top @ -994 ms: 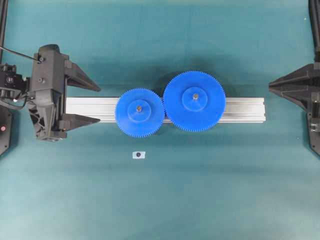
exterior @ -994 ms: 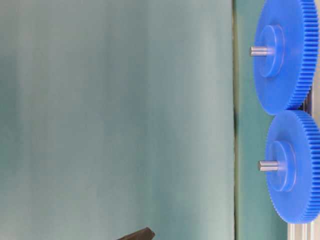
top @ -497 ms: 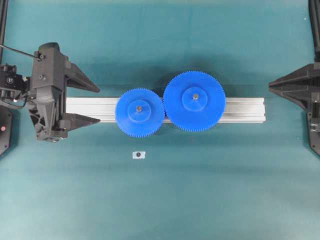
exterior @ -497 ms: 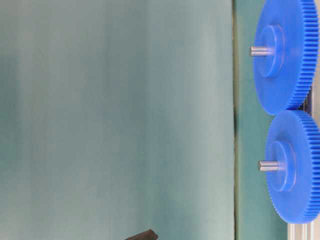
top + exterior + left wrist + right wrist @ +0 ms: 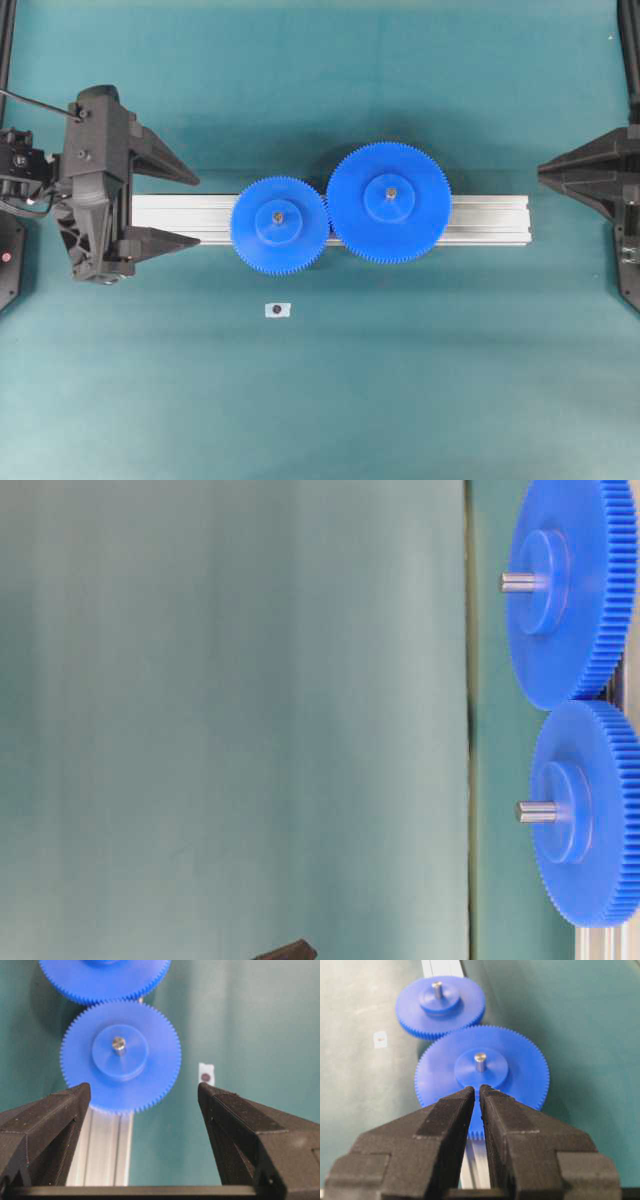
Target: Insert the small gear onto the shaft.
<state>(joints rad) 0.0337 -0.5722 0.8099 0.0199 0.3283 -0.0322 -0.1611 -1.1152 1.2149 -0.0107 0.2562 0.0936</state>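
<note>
Teal mat is carrying a rail (image 5: 480,220) where I'm seeing the stiff, light small gear (image 5: 279,224) sitting on its shaft (image 5: 118,1044), rim-graspable, left gripper (image 5: 180,208) gaping empty, right gripper (image 5: 476,1091) pinching nothing.

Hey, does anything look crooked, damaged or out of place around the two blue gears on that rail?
Nothing stands out. The small blue plastic gear sits flat on its grey metal shaft, teeth against the larger blue gear, both on the grooved aluminium rail. A small white tag with a dark dot lies alone on the green mat.
</note>
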